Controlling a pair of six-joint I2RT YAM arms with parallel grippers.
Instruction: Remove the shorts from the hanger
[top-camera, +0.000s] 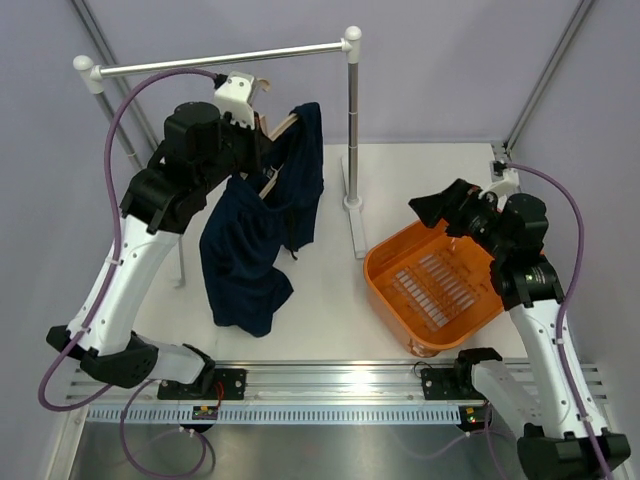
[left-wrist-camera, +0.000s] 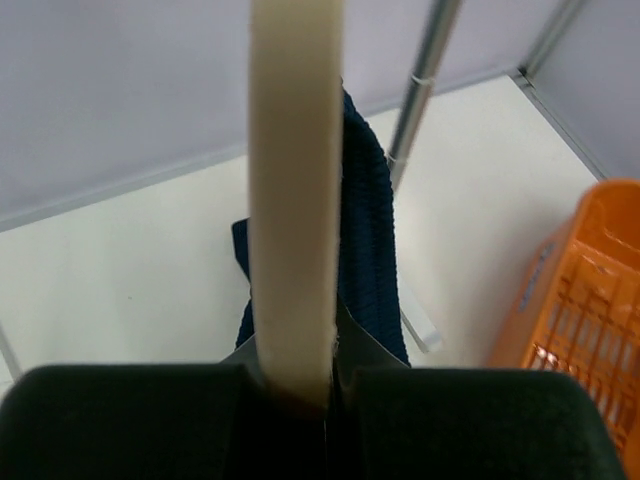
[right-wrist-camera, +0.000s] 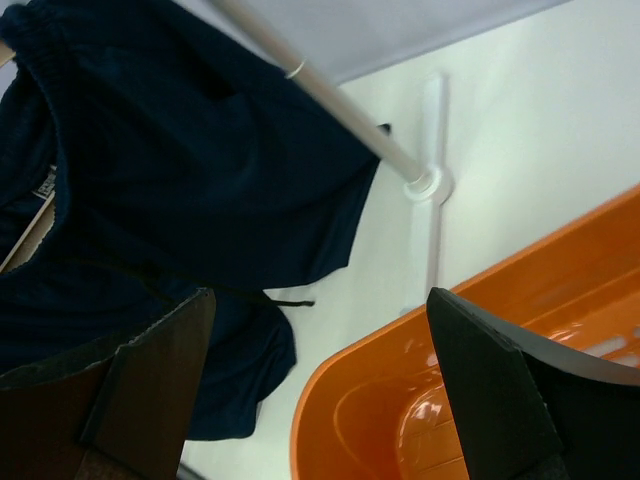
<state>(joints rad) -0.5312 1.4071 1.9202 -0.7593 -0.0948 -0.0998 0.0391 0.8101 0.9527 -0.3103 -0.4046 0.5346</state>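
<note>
Left gripper (left-wrist-camera: 295, 385): clenched on the hanger (left-wrist-camera: 290, 200); the pale wooden bar runs straight out from between the jaws in the left wrist view.
Hanger position: held up at the far left of the scene, just below the silver rail (top-camera: 220, 58). Whether the hook sits on the rail cannot be told.
Hanger axis: judged from the overhead view, it slants from far-right to near-left, mostly buried in cloth.
Shorts (top-camera: 250, 240): draped over the hanger. One leg hangs at the far side and the larger bulk sags toward the near-left, above the worktop (top-camera: 320, 300). Contact with the worktop cannot be confirmed.
Shorts appearance: dark navy, soft and creased, with a gathered waistband and a thin drawstring dangling. They should slide off the smooth wood readily.
Right gripper (right-wrist-camera: 320, 300): released, jaws spread wide, holding nothing. It hovers above the orange basket (top-camera: 385, 255).
Governing relation: the shorts lie to the left of the right gripper, well apart, and fill the upper left of its wrist view.
Assessment: the left arm is occupied with the hanger, so the free right arm is the likely one to pull the cloth.
</note>
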